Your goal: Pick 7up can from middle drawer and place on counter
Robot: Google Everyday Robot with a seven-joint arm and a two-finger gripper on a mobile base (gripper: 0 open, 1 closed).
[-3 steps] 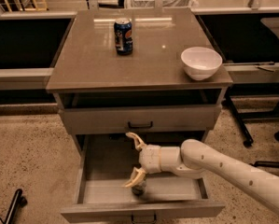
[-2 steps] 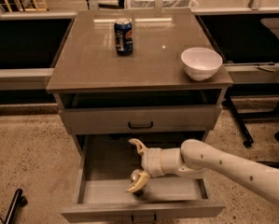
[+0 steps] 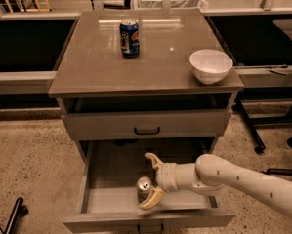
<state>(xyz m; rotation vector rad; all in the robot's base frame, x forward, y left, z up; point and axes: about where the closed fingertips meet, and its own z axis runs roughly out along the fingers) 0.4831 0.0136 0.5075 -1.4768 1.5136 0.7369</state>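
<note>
Grey middle drawer (image 3: 109, 172) holds the 7up can (image 3: 144, 186) between the gripper's (image 3: 147, 181) spread fingers (image 3: 154, 198).

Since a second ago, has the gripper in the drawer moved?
Yes. The gripper has slid away from the upper handle, toward the front of the open drawer, with its open fingers framing the can.

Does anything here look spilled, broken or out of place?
Nothing looks spilled or broken. The one oddity: the 7up can stands upright inside the open middle drawer, with the open claw right by it.
</note>
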